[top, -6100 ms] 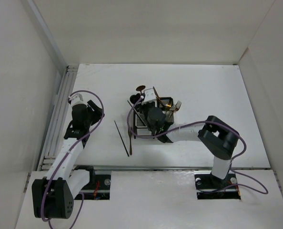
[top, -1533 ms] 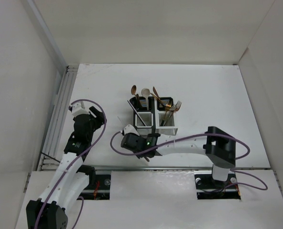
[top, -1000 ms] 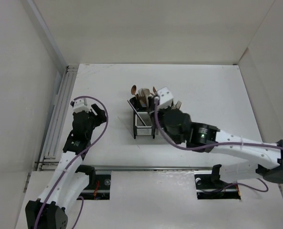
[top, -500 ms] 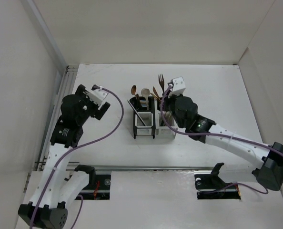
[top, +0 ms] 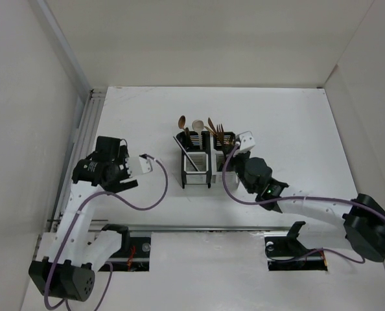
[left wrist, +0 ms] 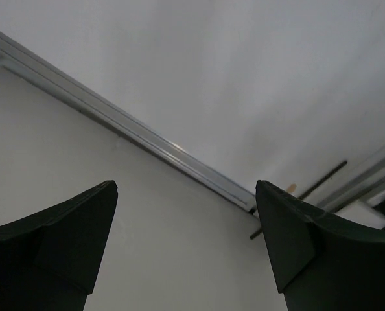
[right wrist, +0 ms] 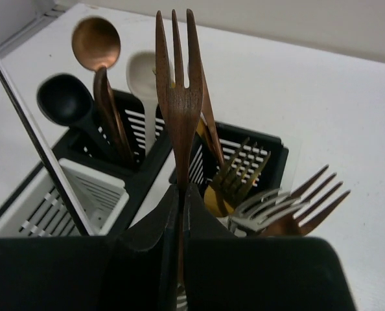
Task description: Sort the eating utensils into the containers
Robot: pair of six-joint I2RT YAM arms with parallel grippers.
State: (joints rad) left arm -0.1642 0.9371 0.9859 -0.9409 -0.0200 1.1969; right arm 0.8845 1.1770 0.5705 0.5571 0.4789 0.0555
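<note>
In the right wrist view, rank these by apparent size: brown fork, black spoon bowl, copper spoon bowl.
1. Brown fork: largest, though it is nearest the camera.
2. Black spoon bowl and copper spoon bowl: they look about alike.

A plain white table (top: pixel 290 129) fills the floor of a white-walled enclosure; a back wall (top: pixel 205 39) rises behind it, a left wall (top: pixel 17 129) and a right wall (top: pixel 374 97) slant in at the sides; a ribbed metal rail (top: pixel 84 129) runs along the table's left edge; a thin metal strip (top: pixel 205 228) borders its near edge, with a white shelf (top: pixel 205 272) below it; from the left wrist, the rail (left wrist: pixel 147 139) crosses diagonally between two pale surfaces; from the right wrist, the tabletop (right wrist: pixel 322 84) meets a pale wall (right wrist: pixel 277 19)
</note>
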